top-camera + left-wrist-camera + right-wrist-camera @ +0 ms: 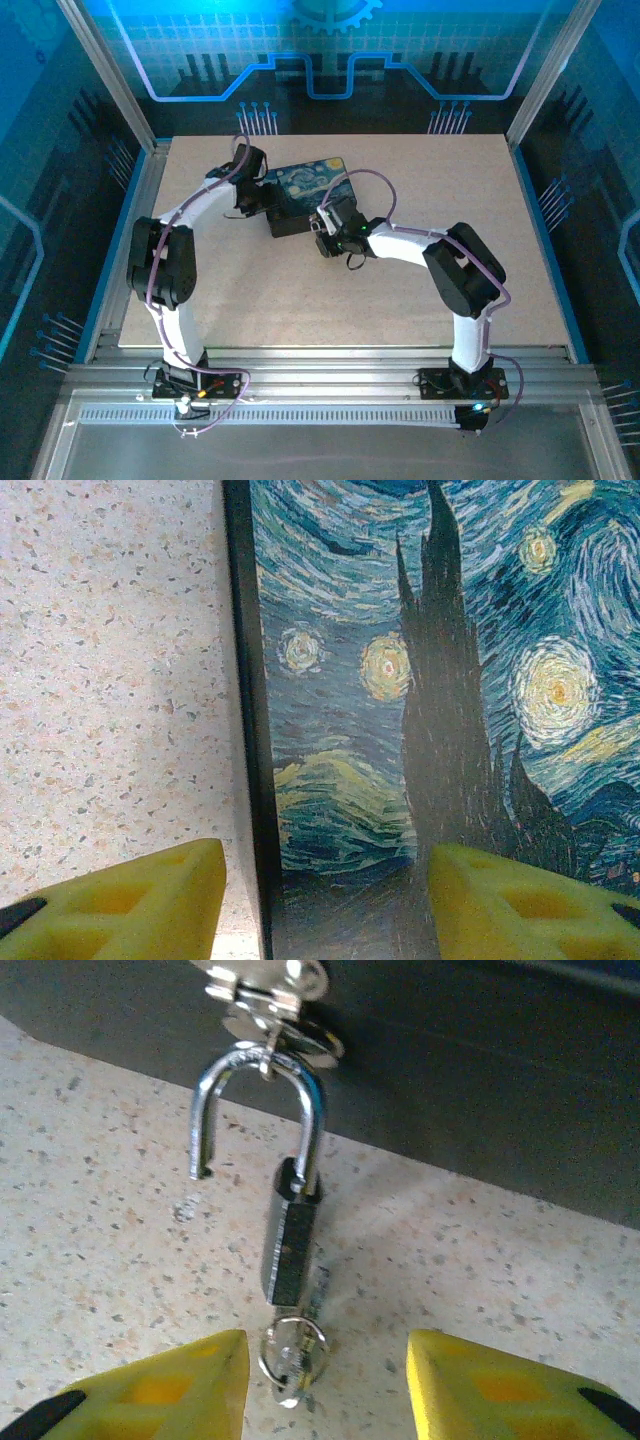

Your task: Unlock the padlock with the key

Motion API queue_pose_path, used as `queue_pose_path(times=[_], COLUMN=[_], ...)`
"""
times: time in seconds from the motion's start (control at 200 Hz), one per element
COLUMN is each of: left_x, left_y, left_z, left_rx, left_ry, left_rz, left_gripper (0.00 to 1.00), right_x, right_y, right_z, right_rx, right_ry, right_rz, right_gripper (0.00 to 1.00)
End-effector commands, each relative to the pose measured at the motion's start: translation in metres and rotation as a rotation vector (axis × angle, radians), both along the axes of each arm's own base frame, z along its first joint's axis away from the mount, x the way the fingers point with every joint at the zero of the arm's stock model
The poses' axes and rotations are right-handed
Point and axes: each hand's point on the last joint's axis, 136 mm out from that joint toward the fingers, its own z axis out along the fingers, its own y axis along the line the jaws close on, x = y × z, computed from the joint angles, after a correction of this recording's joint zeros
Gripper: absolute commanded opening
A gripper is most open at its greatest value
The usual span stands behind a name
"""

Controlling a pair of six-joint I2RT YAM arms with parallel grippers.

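The padlock (290, 1245) hangs by its silvery shackle (255, 1070) from the hasp (270, 990) of the dark box. Its dark body lies edge-on against the table. The shackle's left leg stands free of the body, so the lock is sprung. The key (293, 1360), with a small ring, sticks out of the body's lower end. My right gripper (327, 1375) is open around the key, and its left finger (190, 1380) is the nearer one. My left gripper (327, 900) is open astride the painted box's left edge (250, 780), one finger over the lid and one over the table.
The box (305, 190) with the swirling blue-yellow print sits at the middle back of the speckled table (400, 300). Both arms reach in to it, the left gripper (252, 195) at its left side and the right gripper (325, 228) at its front. Metal rails edge the table.
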Motion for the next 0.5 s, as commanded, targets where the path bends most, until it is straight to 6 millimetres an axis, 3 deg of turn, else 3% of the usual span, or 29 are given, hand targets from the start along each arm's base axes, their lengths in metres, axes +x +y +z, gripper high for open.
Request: queue_pose_path(times=[0.0, 0.095, 0.3, 0.495], left_x=[0.0, 0.0, -0.005, -0.017], left_y=[-0.001, -0.001, -0.001, -0.008], left_z=[0.006, 0.007, 0.001, -0.005], left_rx=[0.001, -0.002, -0.01, 0.011], left_ry=[-0.002, -0.004, 0.017, 0.033], left_rz=[0.001, 0.003, 0.016, 0.017], left_gripper=[0.56, 0.56, 0.56, 0.55], right_x=[0.01, 0.012, 0.021, 0.026], right_y=[0.014, 0.015, 0.007, 0.003], right_z=[0.005, 0.003, -0.001, 0.006], right_rx=[0.063, 0.077, 0.154, 0.293], right_ry=[-0.002, 0.006, 0.026, 0.04], right_rz=[0.004, -0.005, -0.096, -0.214], right_gripper=[0.46, 0.42, 0.17, 0.09])
